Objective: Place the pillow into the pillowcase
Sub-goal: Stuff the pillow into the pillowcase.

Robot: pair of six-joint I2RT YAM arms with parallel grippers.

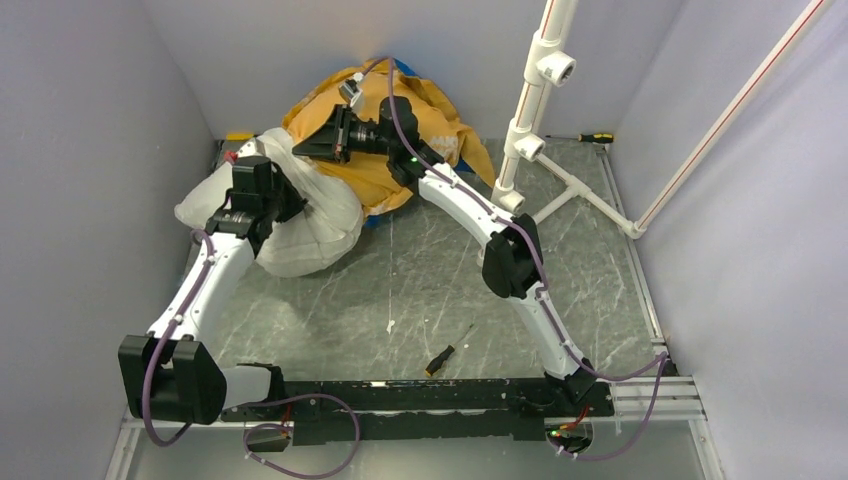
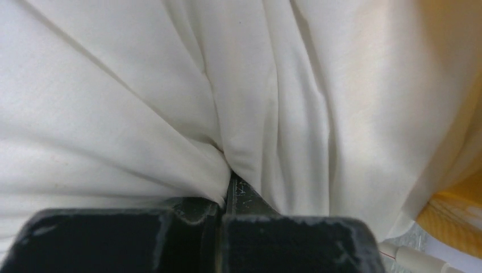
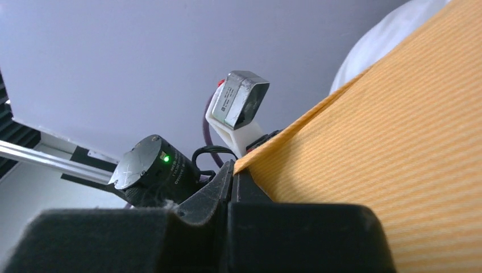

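readable text: honestly none, nothing legible in any of the three views
sticker (image 3: 226, 101) on the silver box (image 3: 245, 91): rows of tiny dark print, way too small to make out
round black motor cap (image 3: 145, 170): faint pale lettering beside the green light (image 3: 165, 158), too blurry to read
brands / numbers / signs: can't make out a single one

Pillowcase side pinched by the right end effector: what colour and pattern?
Orange-yellow fabric pillowcase, finely striped; right wrist view shows it best.
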